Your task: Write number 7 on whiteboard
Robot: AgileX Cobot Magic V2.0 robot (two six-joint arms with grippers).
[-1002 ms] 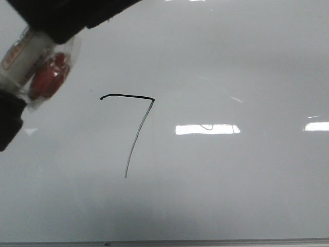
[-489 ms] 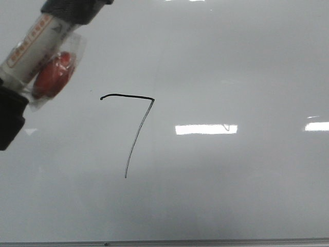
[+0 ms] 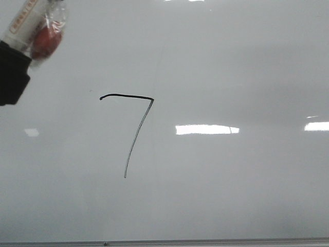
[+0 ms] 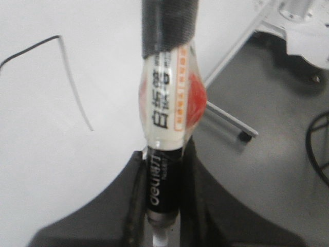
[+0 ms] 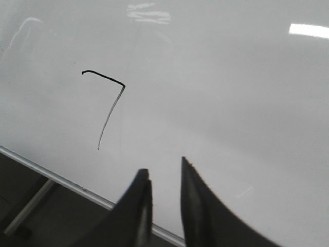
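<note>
The number 7 (image 3: 128, 95) is a thin black line on the glossy pale whiteboard (image 3: 231, 180); it also shows as the number 7 (image 4: 72, 82) and the number 7 (image 5: 105, 78) in the wrist views. My left gripper (image 4: 164, 170) is shut on a marker (image 4: 164, 103) with a white label, black barrel and a red piece under clear wrap. In the front view that marker (image 3: 28, 23) and the left gripper (image 3: 10, 72) sit at the upper left, off the drawn line. My right gripper (image 5: 164, 172) hovers over the board's near edge, jaws slightly apart, nothing between them.
A thin grey metal edge strip (image 3: 205, 242) runs along the board's near side. Beyond the board's edge (image 4: 226, 116) lie grey floor, white machine parts (image 4: 298, 20) and a dark cable (image 4: 318, 149). A metal leg (image 5: 28, 208) shows under the board.
My left gripper and the marker have moved up and to the left in the front view, away from the 7. The drawn line is unchanged.
</note>
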